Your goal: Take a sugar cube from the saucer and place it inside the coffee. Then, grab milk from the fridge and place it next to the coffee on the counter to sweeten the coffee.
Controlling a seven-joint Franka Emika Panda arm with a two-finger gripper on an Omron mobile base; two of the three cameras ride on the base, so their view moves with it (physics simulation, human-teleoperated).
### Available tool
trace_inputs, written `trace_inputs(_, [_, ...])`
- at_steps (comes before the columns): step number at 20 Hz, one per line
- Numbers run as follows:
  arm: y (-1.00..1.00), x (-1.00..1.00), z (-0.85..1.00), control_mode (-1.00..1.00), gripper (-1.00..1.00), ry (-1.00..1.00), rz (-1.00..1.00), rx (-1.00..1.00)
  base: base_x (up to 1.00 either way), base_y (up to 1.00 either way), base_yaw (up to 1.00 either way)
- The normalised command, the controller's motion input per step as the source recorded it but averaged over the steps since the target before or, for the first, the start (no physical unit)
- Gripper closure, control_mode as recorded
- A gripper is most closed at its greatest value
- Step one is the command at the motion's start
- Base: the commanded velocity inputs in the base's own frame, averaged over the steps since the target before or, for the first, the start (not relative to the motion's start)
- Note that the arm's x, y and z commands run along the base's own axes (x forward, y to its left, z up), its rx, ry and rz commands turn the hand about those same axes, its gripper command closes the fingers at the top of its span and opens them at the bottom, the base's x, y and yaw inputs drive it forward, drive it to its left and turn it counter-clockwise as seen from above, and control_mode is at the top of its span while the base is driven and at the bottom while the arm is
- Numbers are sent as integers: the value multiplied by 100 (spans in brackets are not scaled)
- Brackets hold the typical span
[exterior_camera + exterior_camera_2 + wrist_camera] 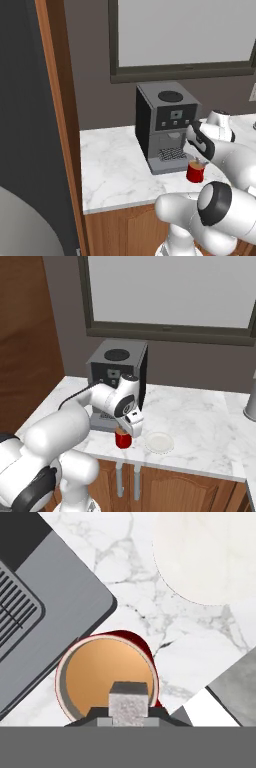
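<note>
Over counter (200, 421), gripper (129, 714) pinching sugar cube (129, 702)

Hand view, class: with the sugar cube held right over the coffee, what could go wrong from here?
The sugar cube sits between the gripper tips near the near rim of the coffee, so it might clip the rim and bounce onto the counter. The coffee machine stands close; a careless retreat could nudge the cup.

arm (65, 428): glossy white rounded links
joints (214, 202): dark grey round caps
wrist band (202, 142): black
fingers (100, 714): small, dark
</note>
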Motion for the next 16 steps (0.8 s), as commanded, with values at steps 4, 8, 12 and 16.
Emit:
trace_inputs(4, [0,0,-1,-100,-100,0,-1,0,0,0,0])
trace_inputs(8, [7,0,0,-100,-100,0,-2,0,0,0,0])
trace_inputs(12, [6,0,0,-100,-100,0,-3,0,0,0,0])
trace_inputs(16, [4,-5,18,-100,-100,0,-4,0,0,0,0])
